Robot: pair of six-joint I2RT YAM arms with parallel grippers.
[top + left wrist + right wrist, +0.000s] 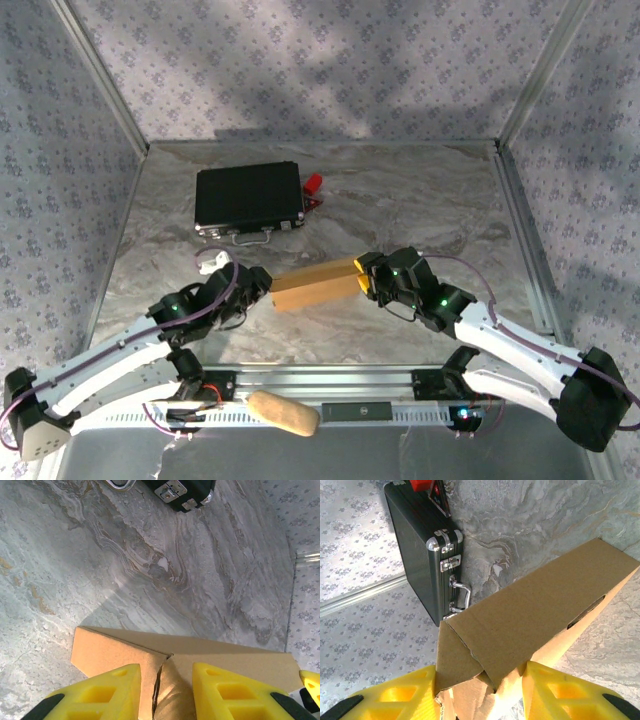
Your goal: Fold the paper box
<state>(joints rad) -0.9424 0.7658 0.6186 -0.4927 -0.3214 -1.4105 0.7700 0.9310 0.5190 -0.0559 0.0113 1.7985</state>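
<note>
In front of the black case, the paper box is clasped endwise by the right gripper. The left gripper grips it too. The cardboard is judged light and crease-prone, best held at folded edges.

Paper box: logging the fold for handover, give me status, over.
The paper box clamped at both ends: left gripper, right gripper. End flaps loose. Farther back the black case, apart, not in the way.
</note>
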